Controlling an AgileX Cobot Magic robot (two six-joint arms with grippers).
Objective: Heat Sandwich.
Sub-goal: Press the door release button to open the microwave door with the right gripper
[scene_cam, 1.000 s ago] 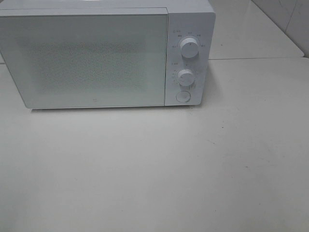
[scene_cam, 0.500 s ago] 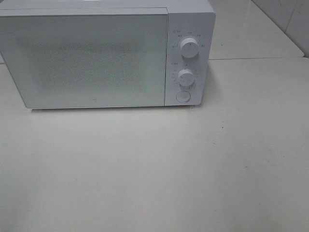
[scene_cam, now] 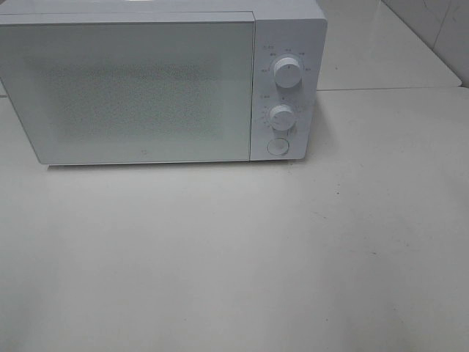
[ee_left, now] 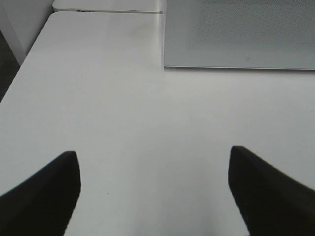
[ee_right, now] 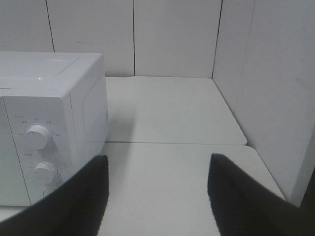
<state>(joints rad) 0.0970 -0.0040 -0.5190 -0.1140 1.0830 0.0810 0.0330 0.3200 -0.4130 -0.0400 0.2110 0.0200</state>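
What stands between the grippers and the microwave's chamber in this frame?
The microwave door is shut across the chamber. Both the left gripper and the right gripper are open and empty, short of it. No sandwich shows in any view.

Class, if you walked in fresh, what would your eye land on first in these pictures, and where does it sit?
The white microwave at the back left of the table, door shut, with two round knobs stacked on its right panel. The left fingers and right fingers loom dark in the wrist views, spread apart, nothing between them.
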